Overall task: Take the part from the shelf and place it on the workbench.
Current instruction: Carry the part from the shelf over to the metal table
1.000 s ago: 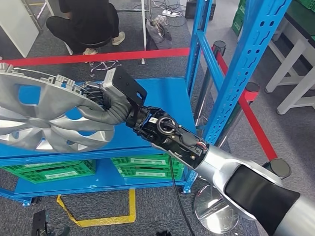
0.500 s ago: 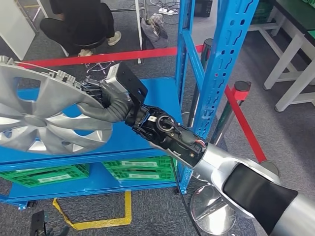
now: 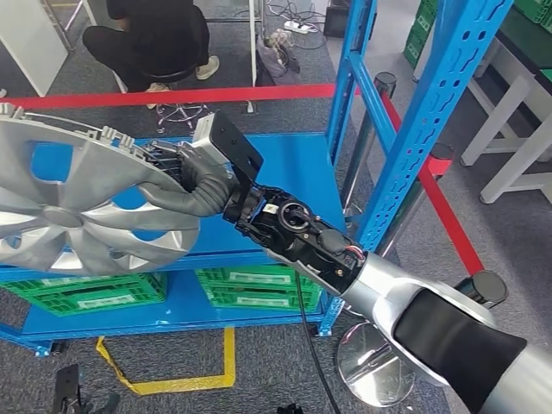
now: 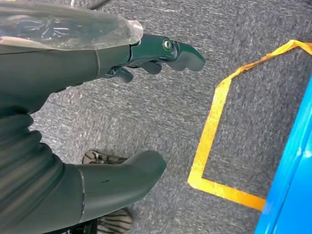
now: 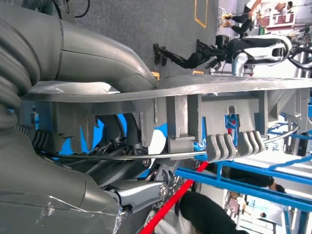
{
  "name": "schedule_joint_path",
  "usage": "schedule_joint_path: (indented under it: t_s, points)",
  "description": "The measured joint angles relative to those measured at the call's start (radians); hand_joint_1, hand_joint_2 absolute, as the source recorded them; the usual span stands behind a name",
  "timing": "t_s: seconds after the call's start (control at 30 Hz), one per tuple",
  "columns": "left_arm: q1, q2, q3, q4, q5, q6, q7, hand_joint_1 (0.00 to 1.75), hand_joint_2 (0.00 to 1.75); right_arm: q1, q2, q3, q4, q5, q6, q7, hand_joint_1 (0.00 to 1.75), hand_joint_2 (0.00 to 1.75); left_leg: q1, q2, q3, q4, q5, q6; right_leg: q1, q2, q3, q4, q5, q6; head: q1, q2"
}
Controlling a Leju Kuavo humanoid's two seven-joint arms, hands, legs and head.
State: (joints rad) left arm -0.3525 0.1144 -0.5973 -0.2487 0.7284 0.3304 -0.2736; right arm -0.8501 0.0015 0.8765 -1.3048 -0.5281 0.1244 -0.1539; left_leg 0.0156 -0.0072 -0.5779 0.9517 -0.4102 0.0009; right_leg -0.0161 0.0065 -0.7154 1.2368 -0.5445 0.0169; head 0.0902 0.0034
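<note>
Silver plastic wheel cover with curved spokes and a clipped rim (image 3: 72, 207) is held in the air at the left of the head view, over the front of the blue metal shelf deck (image 3: 286, 172); its face is tilted, near horizontal. The right hand (image 3: 198, 181) grips it at the rim nearest the arm: the thick grey thumb lies across the cover's upper face, the darker fingers go under the rim. In the right wrist view the same grip shows edge-on: thumb (image 5: 107, 61) pressed on one face of the cover (image 5: 221, 87), fingers (image 5: 121, 168) curled against the ribbed back side, a thin wire ring running along the clips.

The right arm reaches in from the lower right, black wrist housing exposed, silver forearm behind it.

Left hand (image 4: 110, 112): in the left wrist view it hangs over grey carpet, thumb and fingers apart, nothing between them. A line of yellow floor tape (image 4: 217, 126) and a blue shelf edge (image 4: 290, 180) lie beyond it.

On the lower shelf level, green plastic crates (image 3: 260, 289) sit side by side. Blue perforated uprights (image 3: 423, 112) stand right of the deck. A red barrier belt (image 3: 169, 97) runs behind the shelf, fixed to posts with chrome bases (image 3: 374, 362). A person in dark clothes (image 3: 153, 39) sits on a stool beyond the belt. White table legs (image 3: 514, 138) stand at far right.
</note>
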Motion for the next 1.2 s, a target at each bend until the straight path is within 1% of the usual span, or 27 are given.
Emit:
schedule_joint_path:
  t_s: [0.03,0.07,0.1,0.17,0.2,0.23,0.3,0.37,0.4,0.43,0.5,0.53,0.57,0.6,0.67,0.7,0.73,0.83,0.87,0.9,0.93,1.0,1.03,1.07,1.1,1.13,1.2]
  points:
    - [0.001,0.0,-0.001,0.0,0.001,0.0,0.0,0.0,1.75,0.0,0.0,0.0,0.002,0.0,0.002,0.0,1.75,1.75,-0.004,0.0,-0.003,0.0,0.002,0.003,0.003,0.0,-0.012,0.043,-0.015,-0.004,0.001,0.0]
    - [0.002,0.0,-0.001,0.0,0.001,0.0,0.0,0.0,1.75,0.0,0.0,0.0,0.004,-0.001,0.002,-0.001,1.75,1.75,-0.008,0.0,-0.005,0.001,0.003,0.005,0.008,0.0,-0.003,0.044,-0.011,-0.01,0.002,0.0]
    - [0.002,0.0,-0.002,0.0,0.001,0.0,0.0,0.0,1.75,0.0,0.0,0.0,0.005,-0.001,0.003,-0.001,1.75,1.75,-0.012,-0.001,-0.005,0.001,0.004,0.006,0.014,0.0,0.026,0.003,0.012,-0.02,0.002,0.0]
    - [0.002,-0.003,-0.003,0.0,0.002,0.0,0.0,0.0,1.75,-0.002,0.0,0.0,0.006,-0.002,0.003,-0.002,1.75,1.75,-0.017,-0.002,-0.004,0.001,0.005,0.006,0.031,0.001,0.114,-0.147,0.072,-0.046,0.001,0.0]
    - [0.001,-0.005,-0.004,0.0,0.002,0.0,0.0,0.0,1.75,-0.005,0.001,0.0,0.006,-0.002,0.003,-0.004,1.75,1.75,-0.017,-0.002,-0.006,0.002,0.007,0.004,0.037,0.0,0.148,-0.209,0.091,-0.056,0.0,0.0]
    - [0.001,-0.007,-0.005,0.0,0.003,0.001,-0.001,0.0,1.75,-0.009,0.001,0.0,0.006,-0.002,0.003,-0.006,1.75,1.75,-0.017,-0.001,-0.009,0.002,0.01,0.001,0.042,0.0,0.169,-0.248,0.1,-0.064,0.0,0.0]
    - [0.001,-0.007,-0.007,0.0,0.004,0.003,-0.001,0.0,1.75,-0.013,0.002,0.001,0.006,-0.003,0.002,-0.01,1.75,1.75,-0.016,0.0,-0.016,0.002,0.017,-0.008,0.044,-0.001,0.177,-0.271,0.102,-0.066,0.002,0.0]
    - [0.001,-0.007,-0.007,0.0,0.005,0.004,-0.001,0.0,1.75,-0.013,0.002,0.001,0.007,-0.002,0.001,-0.011,1.75,1.75,-0.017,0.001,-0.023,0.015,0.006,-0.016,0.035,-0.004,0.18,-0.287,0.112,-0.067,0.003,0.0]
    - [0.0,-0.007,-0.007,0.0,0.005,0.004,-0.002,0.0,1.75,-0.014,0.002,0.001,0.008,-0.002,0.001,-0.011,1.75,1.75,-0.017,0.001,-0.037,0.046,-0.016,-0.021,0.03,-0.006,0.18,-0.294,0.119,-0.069,0.001,0.0]
    - [0.0,-0.005,-0.007,0.0,0.005,0.005,-0.002,0.0,1.75,-0.015,0.002,0.001,0.008,-0.002,0.001,-0.012,1.75,1.75,-0.016,0.001,-0.061,0.101,-0.051,-0.028,0.027,-0.007,0.179,-0.299,0.124,-0.069,-0.002,0.0]
    - [0.001,-0.004,-0.007,0.0,0.005,0.005,-0.002,0.0,1.75,-0.016,0.003,0.002,0.009,-0.002,0.001,-0.013,1.75,1.75,-0.009,0.001,-0.123,0.242,-0.12,-0.041,0.026,-0.008,0.169,-0.299,0.131,-0.07,-0.008,0.0]
    - [0.003,-0.003,-0.008,0.0,0.005,0.005,-0.002,0.0,1.75,-0.015,0.003,0.003,0.011,-0.002,0.001,-0.013,1.75,1.75,-0.004,0.001,-0.143,0.291,-0.136,-0.047,0.025,-0.008,0.164,-0.298,0.134,-0.068,-0.009,0.0]
    - [0.004,-0.003,-0.008,0.0,0.005,0.005,-0.002,0.0,1.75,-0.015,0.003,0.004,0.013,-0.002,0.001,-0.013,1.75,1.75,0.001,0.001,-0.145,0.301,-0.132,-0.052,0.024,-0.008,0.159,-0.297,0.137,-0.066,-0.009,0.0]
    - [0.004,-0.002,-0.008,0.0,0.005,0.005,-0.002,0.0,1.75,-0.015,0.003,0.005,0.015,-0.002,0.0,-0.013,1.75,1.75,0.006,0.002,-0.125,0.269,-0.111,-0.057,0.022,-0.008,0.155,-0.294,0.139,-0.063,-0.009,0.0]
    - [0.003,-0.002,-0.008,0.0,0.005,0.006,-0.002,0.0,1.75,-0.015,0.003,0.006,0.016,-0.002,-0.002,-0.013,1.75,1.75,0.013,0.003,-0.043,0.122,-0.051,-0.065,0.018,-0.008,0.145,-0.283,0.139,-0.055,-0.01,0.0]
    - [0.002,-0.002,-0.008,0.0,0.006,0.007,-0.002,0.0,1.75,-0.015,0.003,0.006,0.016,-0.002,-0.002,-0.013,1.75,1.75,0.014,0.001,-0.011,0.059,-0.03,-0.063,0.018,-0.008,0.139,-0.276,0.139,-0.05,-0.011,0.0]
    - [0.002,-0.002,-0.008,0.0,0.006,0.007,-0.003,0.0,1.75,-0.016,0.003,0.006,0.016,-0.002,-0.003,-0.013,1.75,1.75,0.013,-0.001,0.007,0.021,-0.02,-0.058,0.019,-0.007,0.134,-0.271,0.139,-0.043,-0.012,0.0]
    - [0.003,-0.002,-0.008,0.0,0.007,0.007,-0.003,0.0,1.75,-0.016,0.003,0.006,0.016,-0.001,-0.006,-0.013,1.75,1.75,0.008,-0.003,0.004,0.01,-0.011,-0.03,0.018,-0.006,0.125,-0.269,0.144,-0.027,-0.009,0.0]
    - [0.003,-0.002,-0.008,0.0,0.007,0.007,-0.004,0.0,1.75,-0.016,0.003,0.006,0.016,-0.001,-0.006,-0.013,1.75,1.75,0.007,-0.002,0.002,0.009,-0.007,-0.022,0.017,-0.006,0.119,-0.259,0.134,-0.022,-0.008,0.0]
    - [0.002,-0.002,-0.008,0.0,0.007,0.007,-0.004,0.0,1.75,-0.016,0.003,0.006,0.016,-0.001,-0.006,-0.013,1.75,1.75,0.008,-0.001,-0.001,0.007,-0.003,-0.015,0.015,-0.006,0.107,-0.233,0.112,-0.018,-0.006,0.0]
    - [0.001,-0.002,-0.008,0.0,0.007,0.007,-0.004,0.0,1.75,-0.016,0.003,0.005,0.016,-0.001,-0.006,-0.013,1.75,1.75,0.008,0.0,-0.004,0.006,0.001,-0.009,0.014,-0.006,0.086,-0.182,0.076,-0.015,-0.003,0.0]
    - [0.002,-0.002,-0.008,0.0,0.006,0.007,-0.004,0.0,1.75,-0.016,0.003,0.006,0.016,-0.001,-0.006,-0.013,1.75,1.75,0.005,0.001,-0.012,0.007,0.007,-0.001,0.014,-0.005,0.033,-0.037,-0.004,-0.011,0.001,0.0]
    - [0.002,-0.001,-0.008,0.0,0.006,0.007,-0.004,0.0,1.75,-0.015,0.003,0.006,0.016,-0.001,-0.007,-0.013,1.75,1.75,0.003,0.001,-0.017,0.007,0.011,0.001,0.014,-0.005,0.015,0.023,-0.029,-0.01,0.002,0.0]
    - [0.003,-0.001,-0.008,0.0,0.005,0.007,-0.004,0.0,1.75,-0.014,0.003,0.006,0.016,-0.001,-0.007,-0.013,1.75,1.75,0.001,0.001,-0.021,0.007,0.014,0.002,0.014,-0.005,0.013,0.045,-0.034,-0.012,0.003,0.0]
    - [0.003,-0.001,-0.008,0.0,0.005,0.007,-0.004,0.0,1.75,-0.013,0.003,0.006,0.016,-0.001,-0.008,-0.012,1.75,1.75,0.0,0.0,-0.023,0.007,0.016,0.001,0.014,-0.005,0.033,0.025,-0.021,-0.015,0.003,0.0]
    - [0.003,-0.002,-0.008,0.0,0.005,0.007,-0.004,0.0,1.75,-0.013,0.003,0.006,0.016,-0.001,-0.009,-0.012,1.75,1.75,-0.001,-0.001,-0.025,0.007,0.019,0.0,0.016,-0.005,0.071,-0.035,0.008,-0.02,0.004,0.0]
    - [0.002,-0.003,-0.008,0.0,0.005,0.007,-0.004,0.0,1.75,-0.015,0.003,0.006,0.015,0.0,-0.01,-0.012,1.75,1.75,-0.002,-0.001,-0.027,0.007,0.024,-0.007,0.021,-0.004,0.157,-0.189,0.059,-0.032,0.004,0.0]
